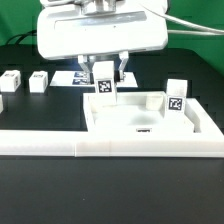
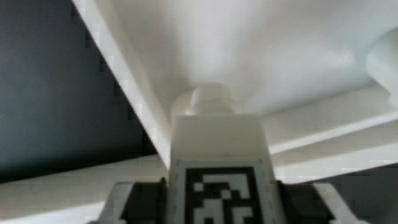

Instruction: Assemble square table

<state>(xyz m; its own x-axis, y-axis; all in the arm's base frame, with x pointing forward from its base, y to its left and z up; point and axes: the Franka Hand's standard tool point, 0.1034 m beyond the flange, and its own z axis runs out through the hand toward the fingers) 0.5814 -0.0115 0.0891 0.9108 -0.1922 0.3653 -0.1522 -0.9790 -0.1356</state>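
Gripping a white leg post (image 1: pixel 104 88), the gripper (image 1: pixel 108 74) has its two fingers (image 2: pixel 139 206) closed against the post's sides, with the post's black-and-white tag facing the exterior view. The post is held upright over the rear corner of the white square slab (image 1: pixel 135 120) on the exterior view's left. Whether its narrow tip touches the slab cannot be told. A second post (image 1: pixel 177 100) stands upright at the slab's corner on the exterior view's right. Three loose posts sit on the dark table (image 1: pixel 100 200), well apart from the slab. A long white rail (image 1: pixel 60 147) lies just in front of the slab.
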